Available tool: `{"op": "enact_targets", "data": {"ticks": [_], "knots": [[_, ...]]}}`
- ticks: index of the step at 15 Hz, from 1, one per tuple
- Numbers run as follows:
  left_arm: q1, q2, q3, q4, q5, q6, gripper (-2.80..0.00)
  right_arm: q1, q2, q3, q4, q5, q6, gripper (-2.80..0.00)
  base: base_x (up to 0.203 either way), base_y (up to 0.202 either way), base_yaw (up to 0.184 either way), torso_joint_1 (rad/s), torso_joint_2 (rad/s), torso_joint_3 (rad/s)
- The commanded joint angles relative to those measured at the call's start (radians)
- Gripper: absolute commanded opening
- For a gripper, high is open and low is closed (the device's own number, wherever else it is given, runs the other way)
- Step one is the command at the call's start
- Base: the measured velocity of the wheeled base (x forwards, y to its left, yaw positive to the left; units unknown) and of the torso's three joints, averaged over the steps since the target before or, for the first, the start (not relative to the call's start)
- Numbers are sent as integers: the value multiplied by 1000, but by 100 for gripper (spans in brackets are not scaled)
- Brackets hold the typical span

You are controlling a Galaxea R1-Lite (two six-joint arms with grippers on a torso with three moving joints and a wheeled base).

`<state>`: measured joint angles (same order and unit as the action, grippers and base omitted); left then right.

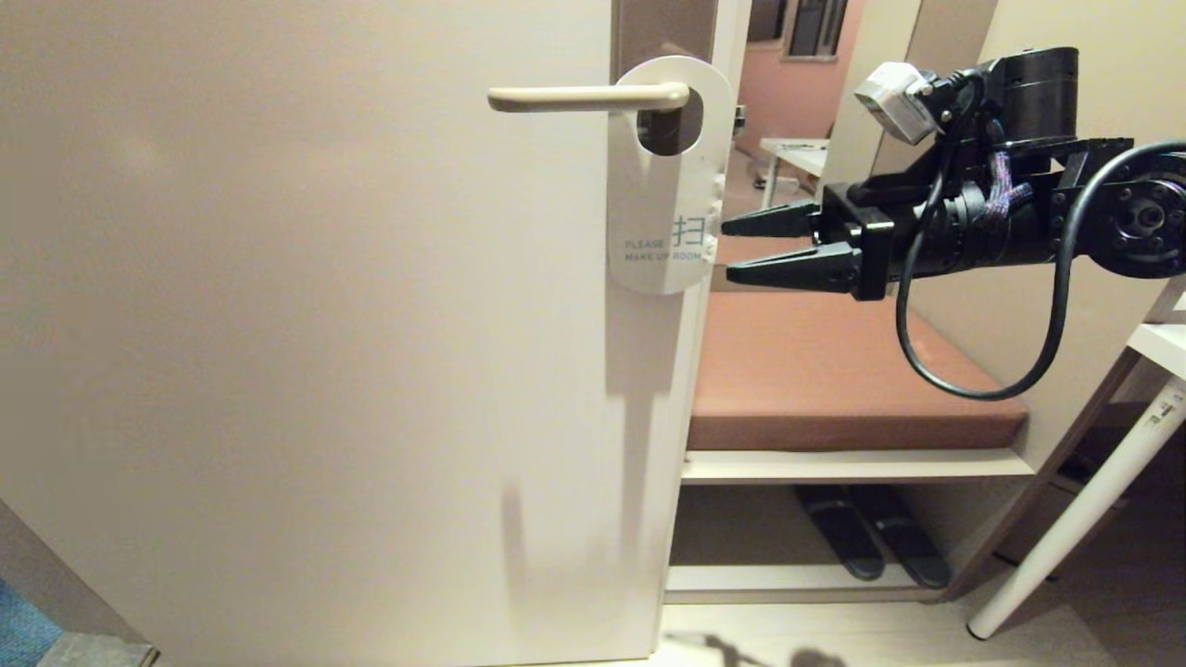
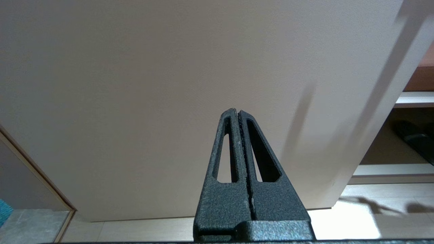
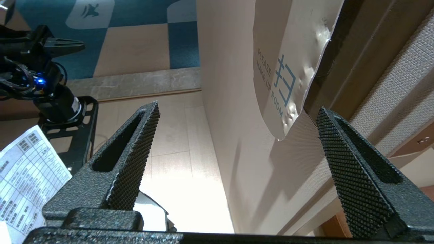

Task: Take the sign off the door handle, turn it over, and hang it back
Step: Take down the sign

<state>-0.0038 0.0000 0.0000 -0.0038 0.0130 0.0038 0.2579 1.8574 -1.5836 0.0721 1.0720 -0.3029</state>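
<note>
Sign (image 1: 662,185) hangs white-side-out on door handle (image 1: 584,96), apparently ungripped.

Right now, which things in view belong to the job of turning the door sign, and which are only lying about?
Belong to the job:
- the sign, white side out, hanging on the door handle
- the right gripper, open, beside the sign's edge

Only lying about:
- the brown bench cushion
- the dark slippers under the bench
- the white table leg
- the left gripper, shut and parked low by the door
</note>
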Motion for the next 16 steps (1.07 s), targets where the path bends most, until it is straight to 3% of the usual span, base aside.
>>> {"op": "enact_targets", "data": {"ticks": [1,16], "knots": [[-1,2,0,-1,1,-1,-280,1,3,-3,5,16,-2,0,0,0,0,0,0,0],[1,2,0,-1,1,-1,-280,18,9,-22,40,68,1,0,0,0,0,0,0,0]]}}
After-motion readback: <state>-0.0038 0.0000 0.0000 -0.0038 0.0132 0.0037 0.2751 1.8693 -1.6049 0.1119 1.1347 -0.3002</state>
